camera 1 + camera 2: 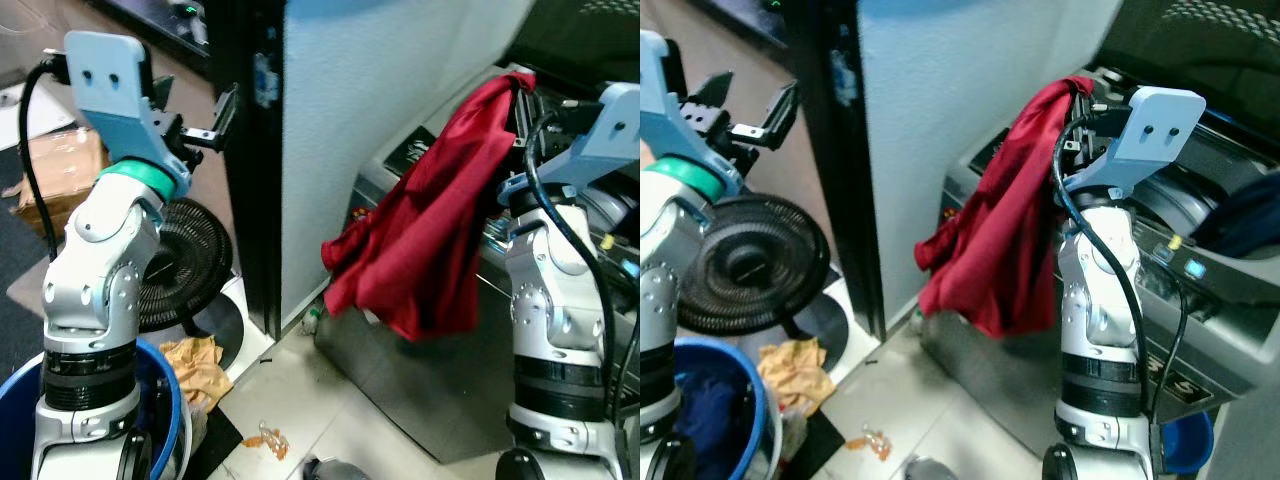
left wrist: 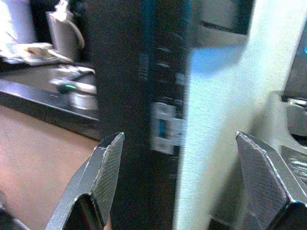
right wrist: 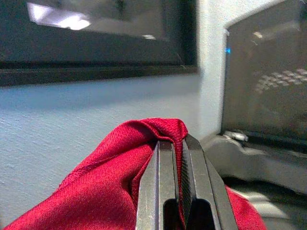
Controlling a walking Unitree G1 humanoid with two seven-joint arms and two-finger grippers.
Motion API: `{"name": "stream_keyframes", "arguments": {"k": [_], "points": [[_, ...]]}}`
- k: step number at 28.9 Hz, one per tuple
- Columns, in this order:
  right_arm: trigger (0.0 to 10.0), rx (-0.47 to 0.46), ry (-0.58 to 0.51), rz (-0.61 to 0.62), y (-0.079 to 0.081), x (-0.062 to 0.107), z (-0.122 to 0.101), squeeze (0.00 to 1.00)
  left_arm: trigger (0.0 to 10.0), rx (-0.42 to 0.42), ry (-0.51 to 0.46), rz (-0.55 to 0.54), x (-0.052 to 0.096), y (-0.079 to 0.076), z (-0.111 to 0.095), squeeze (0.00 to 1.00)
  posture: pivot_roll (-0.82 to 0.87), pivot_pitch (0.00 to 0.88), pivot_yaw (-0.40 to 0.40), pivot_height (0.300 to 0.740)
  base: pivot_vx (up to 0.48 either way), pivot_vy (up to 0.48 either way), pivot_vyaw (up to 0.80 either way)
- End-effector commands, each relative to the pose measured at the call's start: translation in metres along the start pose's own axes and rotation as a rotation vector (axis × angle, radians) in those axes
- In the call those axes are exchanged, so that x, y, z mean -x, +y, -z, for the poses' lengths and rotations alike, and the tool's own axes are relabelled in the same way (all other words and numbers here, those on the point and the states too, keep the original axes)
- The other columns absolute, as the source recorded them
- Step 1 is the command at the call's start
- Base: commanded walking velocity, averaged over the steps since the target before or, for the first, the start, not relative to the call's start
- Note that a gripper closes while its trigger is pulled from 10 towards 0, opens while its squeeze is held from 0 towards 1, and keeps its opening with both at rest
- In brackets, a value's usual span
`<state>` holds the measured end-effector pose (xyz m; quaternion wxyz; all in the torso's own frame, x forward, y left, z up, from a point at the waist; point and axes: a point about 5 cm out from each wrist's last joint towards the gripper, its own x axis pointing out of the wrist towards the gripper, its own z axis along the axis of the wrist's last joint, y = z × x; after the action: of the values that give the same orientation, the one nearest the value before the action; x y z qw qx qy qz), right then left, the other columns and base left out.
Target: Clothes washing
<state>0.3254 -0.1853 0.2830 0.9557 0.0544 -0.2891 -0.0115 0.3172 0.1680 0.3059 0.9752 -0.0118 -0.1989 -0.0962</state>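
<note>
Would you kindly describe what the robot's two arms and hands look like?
Both arms are built of rounded silver segments with black bands at the joints. The left arm has a teal ring at the wrist under a pale blue bracket with two small holes; a black cable loops beside it. The right arm carries the same blue bracket and black cables. The left hand and right hand each have two long black fingers with textured pads.

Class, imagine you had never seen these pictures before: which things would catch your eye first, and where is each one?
First comes the red garment, hanging in folds from the right gripper, whose fingers are shut on its top edge beside the open washing machine. On the other side, the left gripper is raised with its fingers spread wide, holding nothing, near a dark door frame. Lower left, a black fan stands on the floor above a blue basket.
</note>
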Motion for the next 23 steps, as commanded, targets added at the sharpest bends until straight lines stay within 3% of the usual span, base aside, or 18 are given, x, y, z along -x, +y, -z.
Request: {"name": "stream_keyframes", "arguments": {"k": [1, 8, 10, 11, 14, 23], "points": [[10.0, -0.02, -0.051, 0.012, -0.002, -0.002, -0.011, 0.0, 10.0, -0.006, -0.01, 0.011, 0.0, -0.001, -0.003, 0.0, 0.01, 0.055, 0.015, 0.74, 0.0, 0.0, -0.8], [10.0, -0.08, -0.083, 0.022, -0.001, -0.004, -0.018, 0.0, 10.0, -0.009, -0.012, 0.012, 0.0, -0.001, -0.004, 0.0, 0.01, 0.054, 0.018, 0.74, 0.0, 0.0, -0.8], [10.0, -0.108, -0.168, -0.014, 0.007, -0.012, -0.04, 0.0, 10.0, -0.008, -0.013, 0.012, -0.001, -0.001, -0.004, 0.0, 0.01, 0.052, 0.021, 0.74, 0.0, 0.0, -0.8], [10.0, -0.108, -0.168, -0.014, 0.007, -0.012, -0.04, 0.0, 10.0, -0.008, -0.013, 0.012, -0.001, -0.001, -0.004, 0.0, 0.01, 0.052, 0.021, 0.74, 0.0, 0.0, -0.8], [10.0, -0.136, -0.297, -0.138, 0.03, -0.023, -0.073, 0.0, 10.0, -0.006, -0.012, 0.014, -0.002, -0.002, -0.003, 0.0, 0.01, 0.047, 0.023, 0.74, 0.0, 0.0, -0.8], [10.0, -0.184, -0.395, -0.399, 0.069, -0.028, -0.104, 0.0, 10.0, 0.005, 0.012, 0.027, -0.001, -0.005, 0.004, 0.0, 0.0, 0.039, 0.018, 0.74, 0.0, 0.0, -0.8]]}}
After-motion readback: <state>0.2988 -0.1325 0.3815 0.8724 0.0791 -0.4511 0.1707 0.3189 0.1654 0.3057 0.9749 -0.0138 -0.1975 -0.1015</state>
